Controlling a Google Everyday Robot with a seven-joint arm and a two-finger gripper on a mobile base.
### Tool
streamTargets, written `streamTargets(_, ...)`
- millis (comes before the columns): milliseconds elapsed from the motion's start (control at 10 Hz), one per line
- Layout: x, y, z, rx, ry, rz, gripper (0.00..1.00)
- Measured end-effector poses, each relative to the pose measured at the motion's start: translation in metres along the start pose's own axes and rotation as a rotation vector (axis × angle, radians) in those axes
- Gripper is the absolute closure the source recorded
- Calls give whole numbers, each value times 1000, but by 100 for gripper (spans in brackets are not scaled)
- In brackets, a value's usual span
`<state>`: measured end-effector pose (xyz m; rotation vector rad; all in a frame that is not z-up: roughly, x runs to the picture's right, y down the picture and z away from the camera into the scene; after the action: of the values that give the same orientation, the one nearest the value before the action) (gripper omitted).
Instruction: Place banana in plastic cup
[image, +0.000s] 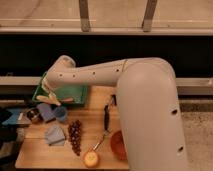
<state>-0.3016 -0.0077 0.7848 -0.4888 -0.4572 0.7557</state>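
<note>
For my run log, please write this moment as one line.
gripper: above green tray, holding banana | banana: in gripper, above tray | plastic cup: in front of tray, without banana

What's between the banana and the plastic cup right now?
Camera view: only the green tray's front rim lies between banana and plastic cup. The gripper is over the tray, holding the banana.

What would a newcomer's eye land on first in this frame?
The bulky white robot arm fills the right side and reaches up-left across the wooden table. Its end effector is well above the green tray at the table's back left, holding the banana. Just in front of the tray stands the light-blue plastic cup, with dark grapes nearer the front.
</note>
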Motion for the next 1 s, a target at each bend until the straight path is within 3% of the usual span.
streamTargets(200,15,7,19,-39,2,26,100)
streamTargets(500,32,15,30,-70,3,67,100)
streamTargets(1000,76,22,5,-40,-37,163,100)
